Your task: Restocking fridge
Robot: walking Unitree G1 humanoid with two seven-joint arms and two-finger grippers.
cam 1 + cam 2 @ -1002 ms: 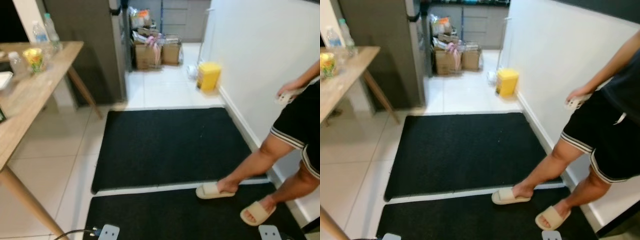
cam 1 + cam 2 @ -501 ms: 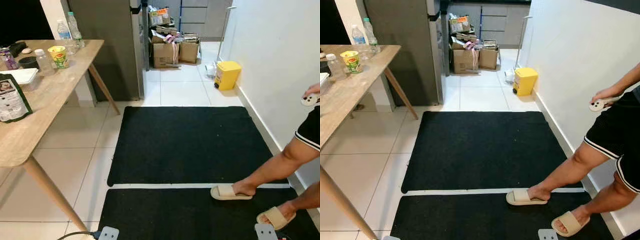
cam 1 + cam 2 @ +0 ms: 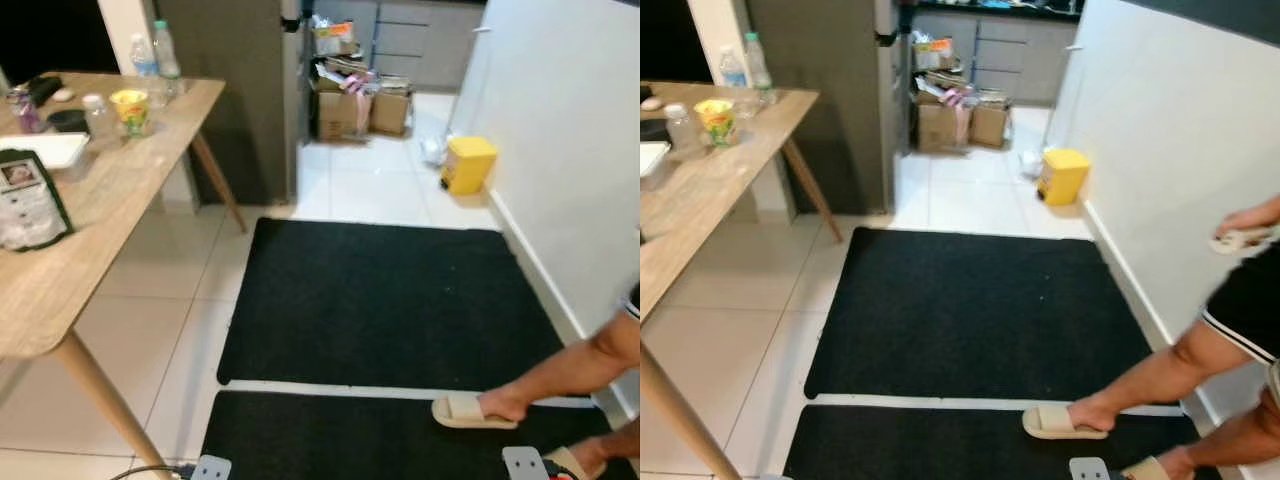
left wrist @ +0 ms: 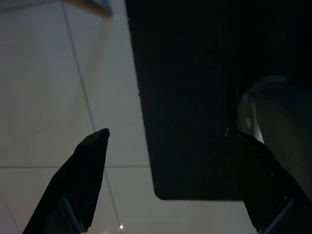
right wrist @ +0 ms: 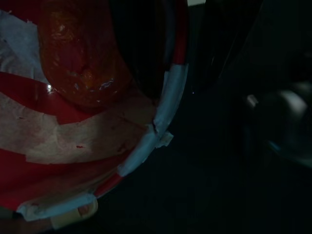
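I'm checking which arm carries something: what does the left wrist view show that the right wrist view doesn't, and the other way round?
Left wrist view: the left gripper, its fingers spread wide with nothing between them, hanging over pale floor tiles and the corner of a black mat. Right wrist view: a red open container with strips of pale tape close to the lens, with an orange item inside it; whether it is gripped cannot be told. Both: dim light and a blurred pale rounded shape at one edge, which I cannot identify.
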